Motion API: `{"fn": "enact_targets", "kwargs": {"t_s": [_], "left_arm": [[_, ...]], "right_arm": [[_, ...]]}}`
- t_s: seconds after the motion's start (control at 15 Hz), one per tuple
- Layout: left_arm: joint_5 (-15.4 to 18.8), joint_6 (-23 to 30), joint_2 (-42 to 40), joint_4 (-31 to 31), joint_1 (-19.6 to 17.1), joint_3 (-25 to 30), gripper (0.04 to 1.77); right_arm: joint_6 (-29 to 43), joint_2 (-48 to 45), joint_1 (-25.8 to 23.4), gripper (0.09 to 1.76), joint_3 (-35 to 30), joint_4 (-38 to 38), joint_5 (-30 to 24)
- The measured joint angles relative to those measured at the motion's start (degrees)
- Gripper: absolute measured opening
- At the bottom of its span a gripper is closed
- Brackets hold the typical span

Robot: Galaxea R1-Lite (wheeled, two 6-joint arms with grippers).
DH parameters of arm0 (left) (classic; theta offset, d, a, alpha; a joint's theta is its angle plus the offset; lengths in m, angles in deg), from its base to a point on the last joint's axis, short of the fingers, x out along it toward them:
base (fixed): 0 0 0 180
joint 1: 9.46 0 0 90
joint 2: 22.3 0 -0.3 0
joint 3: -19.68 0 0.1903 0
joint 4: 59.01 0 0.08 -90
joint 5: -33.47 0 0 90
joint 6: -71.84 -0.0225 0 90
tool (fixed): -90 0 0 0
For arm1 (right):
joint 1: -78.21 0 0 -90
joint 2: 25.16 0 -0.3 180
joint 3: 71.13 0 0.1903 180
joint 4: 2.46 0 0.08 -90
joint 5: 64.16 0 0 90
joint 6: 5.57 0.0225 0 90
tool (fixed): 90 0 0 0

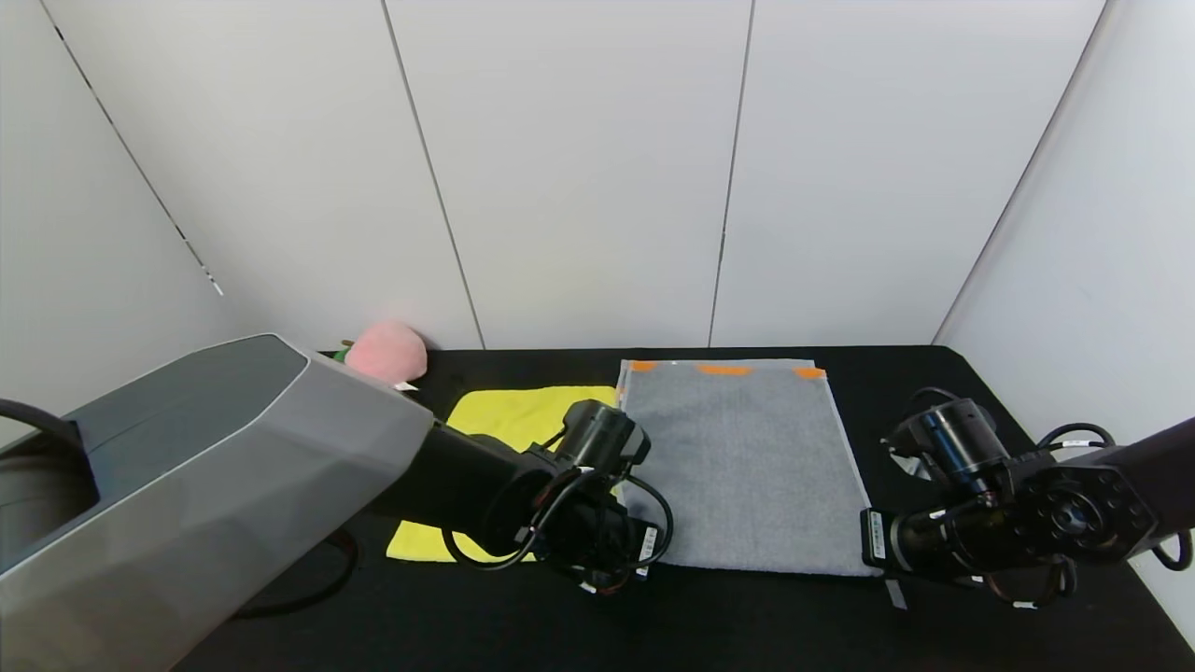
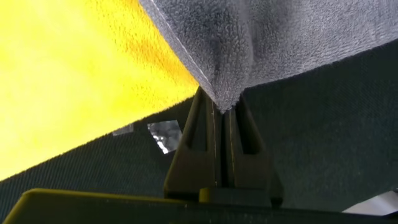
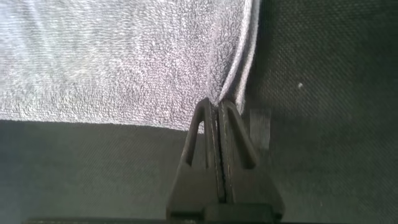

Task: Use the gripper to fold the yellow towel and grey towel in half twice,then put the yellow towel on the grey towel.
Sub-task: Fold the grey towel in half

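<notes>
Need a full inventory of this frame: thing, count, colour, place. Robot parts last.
grey towel: 1, grey with orange marks at the far end, spread flat mid-table.
yellow towel: 1, yellow, flat beside the grey towel on the robot's left, partly hidden by the left arm.
pink plush: 1, pink, far left by the wall.
table: 1, black.
left end effector: 1, dark, shut on the grey towel's near left corner.
right end effector: 1, dark, shut on the grey towel's near right corner.
</notes>
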State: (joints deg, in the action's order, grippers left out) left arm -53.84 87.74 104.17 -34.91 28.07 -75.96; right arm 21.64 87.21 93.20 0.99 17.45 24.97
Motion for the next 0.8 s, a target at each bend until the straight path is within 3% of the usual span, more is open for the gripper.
{"fn": "enact_targets", "kwargs": {"t_s": [0.53,0.8], "left_arm": [[-0.6,1.0,-7.2,0.0,0.0,5.2,0.13],[-2.5,1.1,-11.7,0.0,0.6,8.6,0.13]], "right_arm": [[1.0,-7.8,2.3,0.12,-4.0,0.3,0.0],[2.1,-13.0,4.2,0.12,-6.6,0.6,1.4]]}}
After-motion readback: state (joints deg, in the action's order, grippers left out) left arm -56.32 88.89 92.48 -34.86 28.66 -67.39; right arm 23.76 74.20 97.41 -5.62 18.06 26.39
